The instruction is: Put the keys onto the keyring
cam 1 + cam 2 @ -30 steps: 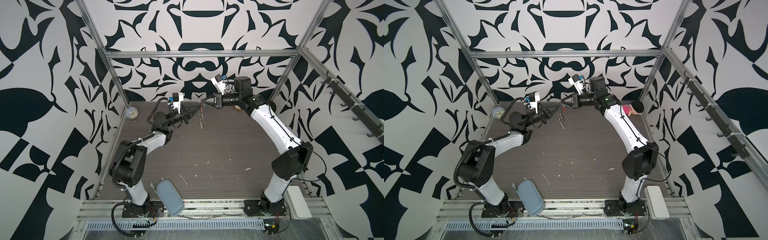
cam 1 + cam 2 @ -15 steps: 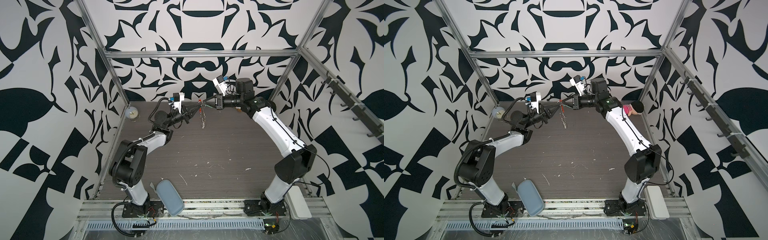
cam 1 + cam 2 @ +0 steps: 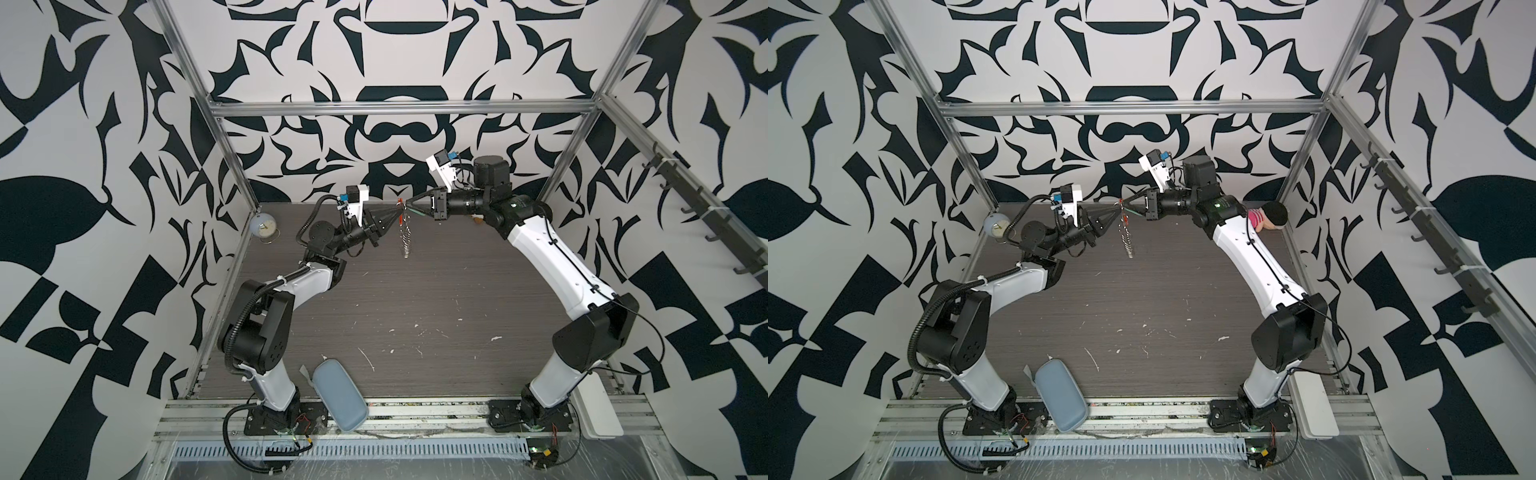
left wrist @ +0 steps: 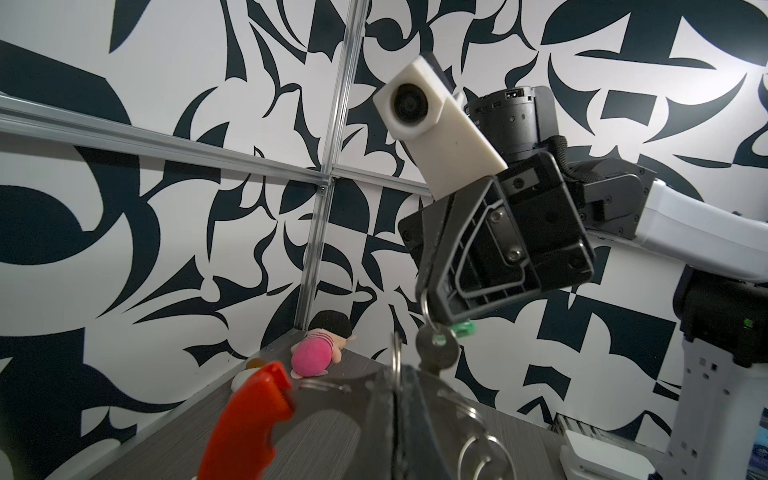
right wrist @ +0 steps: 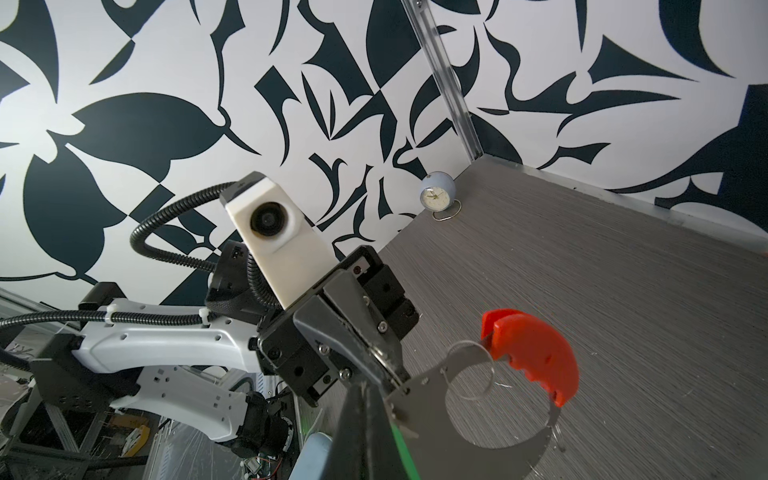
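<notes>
High over the table's back middle, the keyring (image 3: 402, 208) hangs between both arms, its small silver rings (image 3: 1128, 239) dangling. My left gripper (image 3: 394, 214) (image 4: 395, 386) is shut on the keyring's flat metal plate (image 5: 432, 411), with the red bar (image 4: 249, 419) (image 5: 534, 353) off to one side. My right gripper (image 3: 409, 205) (image 5: 365, 401) is shut on the green tag (image 4: 464, 330) of the keys. The silver key (image 4: 436, 352) hangs below it, just above the plate. The two grippers' tips nearly touch.
A pale blue alarm clock (image 3: 263, 226) (image 5: 437, 193) stands in the back left corner. A pink plush toy (image 3: 1266, 216) (image 4: 318, 352) lies at the back right. A blue-grey case (image 3: 338, 392) rests on the front edge, and a white box (image 3: 1313, 409) sits at the front right.
The right arm's elbow has sunk a little outward. Both grippers stay shut and tip to tip, and the keyring has hardly moved.
</notes>
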You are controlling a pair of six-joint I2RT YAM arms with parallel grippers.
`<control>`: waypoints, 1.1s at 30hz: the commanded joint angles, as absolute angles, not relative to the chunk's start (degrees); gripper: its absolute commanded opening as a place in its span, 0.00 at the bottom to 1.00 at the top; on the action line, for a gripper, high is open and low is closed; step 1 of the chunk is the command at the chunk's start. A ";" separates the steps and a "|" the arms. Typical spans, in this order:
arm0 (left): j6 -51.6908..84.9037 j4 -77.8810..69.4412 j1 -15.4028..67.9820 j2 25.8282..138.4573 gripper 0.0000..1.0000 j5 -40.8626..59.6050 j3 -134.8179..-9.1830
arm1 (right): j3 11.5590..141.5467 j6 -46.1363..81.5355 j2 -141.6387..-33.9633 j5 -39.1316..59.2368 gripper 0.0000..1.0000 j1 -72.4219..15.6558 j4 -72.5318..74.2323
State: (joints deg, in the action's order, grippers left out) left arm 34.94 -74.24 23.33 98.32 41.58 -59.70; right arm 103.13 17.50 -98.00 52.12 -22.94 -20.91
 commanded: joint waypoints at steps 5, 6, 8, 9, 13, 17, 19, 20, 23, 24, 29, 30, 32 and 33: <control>35.64 -76.38 23.47 97.29 0.00 41.82 -61.80 | 107.71 15.52 -99.39 52.76 0.00 -23.89 -22.28; 35.76 -76.38 23.47 97.34 0.00 41.92 -61.89 | 108.09 15.52 -99.56 52.78 0.00 -23.91 -22.40; 35.94 -76.60 23.48 97.47 0.00 42.18 -61.97 | 108.60 15.42 -99.76 52.56 0.00 -24.00 -22.51; 35.97 -76.72 23.54 97.54 0.00 42.25 -62.01 | 108.62 15.52 -99.76 52.24 0.00 -23.94 -22.41; 36.12 -77.33 23.50 97.39 0.00 42.43 -61.72 | 108.80 16.21 -99.82 49.29 0.00 -23.99 -22.39; 36.28 -78.75 23.55 97.32 0.00 42.15 -61.28 | 108.82 16.52 -100.48 47.69 0.00 -23.99 -23.96; 36.39 -79.42 23.52 97.25 0.00 41.84 -61.12 | 108.43 16.55 -100.73 47.18 0.00 -23.92 -24.49; 36.39 -79.60 23.47 97.25 0.00 41.79 -61.08 | 108.05 16.76 -100.81 46.89 0.00 -23.91 -24.55; 36.56 -80.31 23.47 97.22 0.00 41.71 -61.19 | 106.34 18.07 -100.37 46.08 0.00 -23.56 -23.83; 36.56 -80.65 23.51 97.19 0.00 41.57 -61.18 | 105.64 18.62 -100.16 46.05 0.00 -23.45 -23.26; 36.98 -82.29 23.46 97.04 0.00 41.01 -61.18 | 102.23 21.62 -99.45 46.20 0.00 -22.86 -20.58; 37.06 -82.55 23.53 97.14 0.00 40.83 -61.21 | 101.80 22.08 -99.41 46.21 0.00 -22.77 -20.42; 37.04 -82.55 23.49 97.01 0.00 40.62 -61.17 | 100.54 23.07 -99.15 46.15 0.00 -22.51 -19.85; 37.02 -82.56 23.52 96.95 0.00 40.53 -61.18 | 100.03 23.49 -99.01 46.27 0.00 -22.41 -19.57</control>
State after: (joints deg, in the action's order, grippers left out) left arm 36.45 -73.82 23.16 98.45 41.30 -59.75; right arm 102.37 21.19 -99.33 49.19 -23.27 -18.83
